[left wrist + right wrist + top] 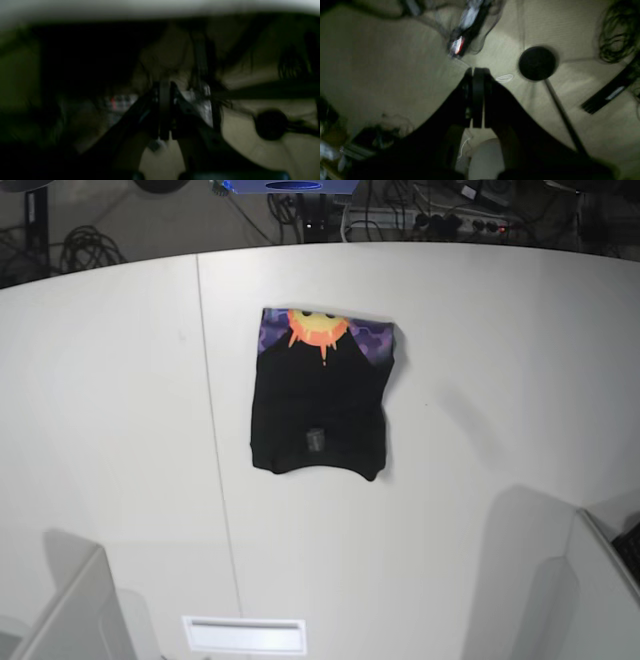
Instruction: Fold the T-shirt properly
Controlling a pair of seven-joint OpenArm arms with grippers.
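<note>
The T-shirt (318, 410) lies folded into a compact black rectangle in the middle of the white table (480, 380). A strip of orange sun and purple print shows along its far edge. Neither gripper touches it. In the base view only pale box-like panels show at the bottom corners, one at the left (70, 610) and one at the right (585, 580). My left gripper (165, 85) is shut with nothing between its fingers, seen dark and blurred against the floor. My right gripper (478, 71) is also shut and empty, over the beige floor.
A seam (212, 430) runs front to back across the table, left of the shirt. A white slot (243, 635) sits at the front edge. Cables and a power strip (440, 220) lie behind the table. A black round stand base (537, 63) rests on the floor.
</note>
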